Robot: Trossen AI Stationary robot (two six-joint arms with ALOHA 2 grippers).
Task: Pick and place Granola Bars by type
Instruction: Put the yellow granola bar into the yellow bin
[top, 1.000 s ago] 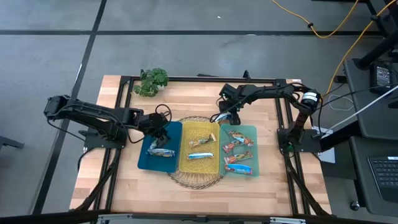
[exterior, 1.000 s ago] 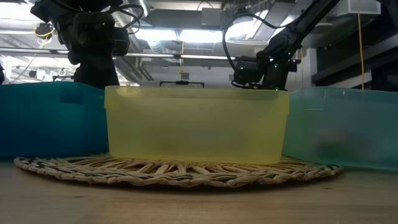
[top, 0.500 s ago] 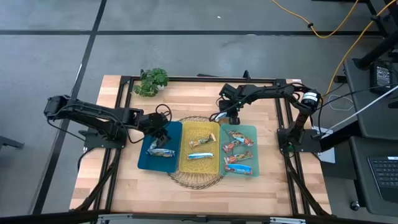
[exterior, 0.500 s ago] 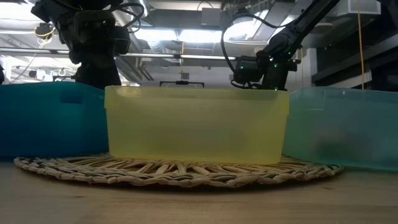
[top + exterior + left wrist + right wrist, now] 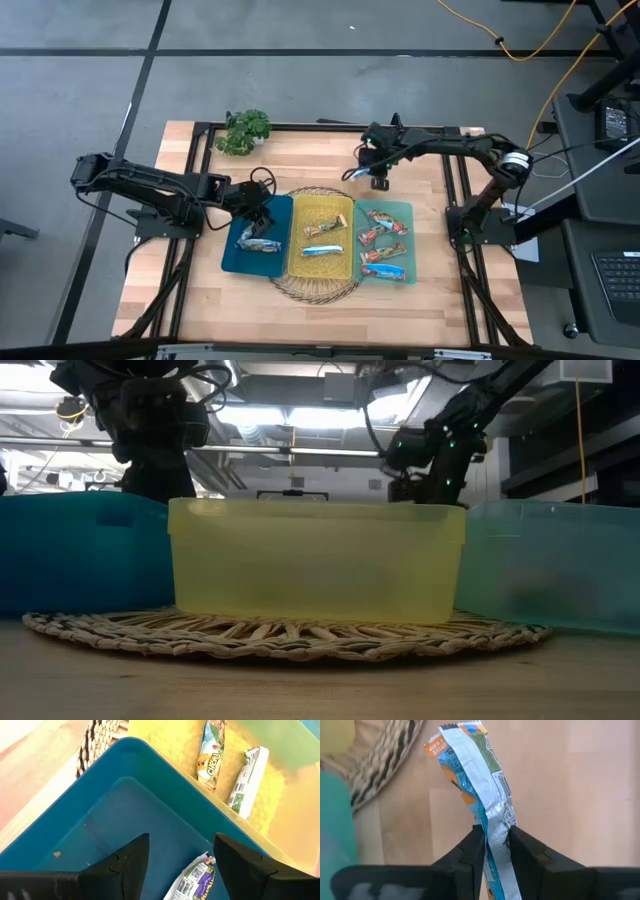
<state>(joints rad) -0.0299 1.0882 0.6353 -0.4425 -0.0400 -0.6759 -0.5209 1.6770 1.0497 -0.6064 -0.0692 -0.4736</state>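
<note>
My right gripper (image 5: 374, 176) is over the bare wood beyond the teal bin (image 5: 409, 212), shut on a blue, orange and white granola bar (image 5: 470, 775). Over the blue bin (image 5: 232, 258) my left gripper (image 5: 180, 852) stands open, with nothing between its fingers. A silvery-dark bar (image 5: 194, 879) lies on that bin's floor. Two bars (image 5: 322, 240) lie in the yellow bin (image 5: 296, 262), and several red-orange bars (image 5: 384, 240) in the teal bin. In the low view the yellow bin (image 5: 315, 560) hides the right gripper's fingertips. My right gripper pinches the bar between its two fingers, partway along its length (image 5: 495, 832), on the wrapper's seam side. The fingers lie across the bar. The bar's crimped far end (image 5: 456, 732) sticks out past the fingertips toward the table's left, over the wood beside the mat.
The three bins stand side by side on a round woven mat (image 5: 318, 288) at the table's middle. A green leafy plant (image 5: 243, 131) stands at the far left corner. Bare wood shows along the near edge and at the far side.
My right gripper has shut on the bar that lay on the wood by the mat's far rim. It has then risen and gone a little toward the table's far right, taking the bar along. My left gripper has kept still.
</note>
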